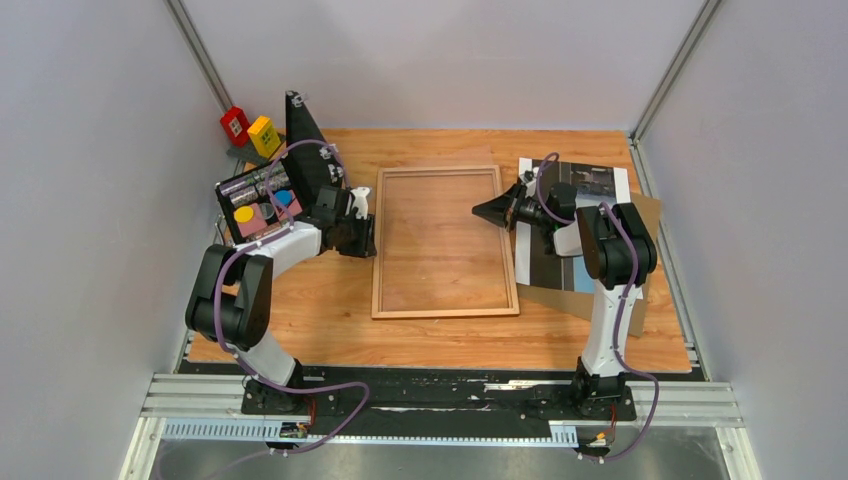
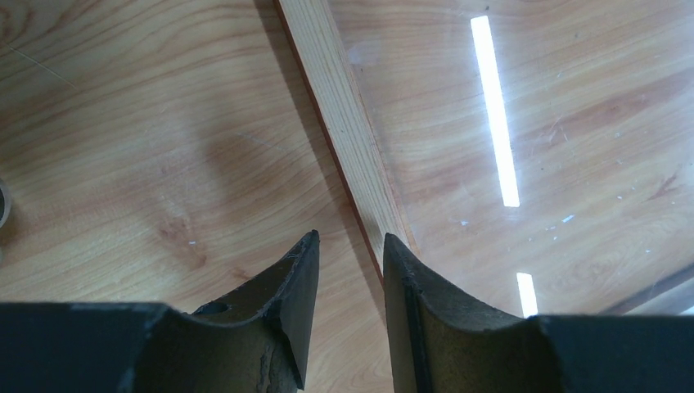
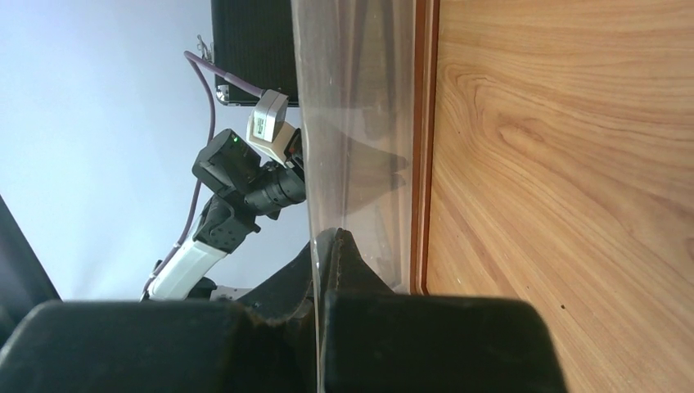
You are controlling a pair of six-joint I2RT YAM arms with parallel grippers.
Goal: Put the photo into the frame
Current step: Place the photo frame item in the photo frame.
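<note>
One frame, pane in right end effector

Wooden table, pale grey walls, metal corner rails

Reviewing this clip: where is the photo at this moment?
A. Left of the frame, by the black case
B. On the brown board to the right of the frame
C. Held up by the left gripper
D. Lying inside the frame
B: the photo lies flat on the brown backing board to the right of the frame, partly under the right arm. Only wood grain shows inside the frame.
</note>
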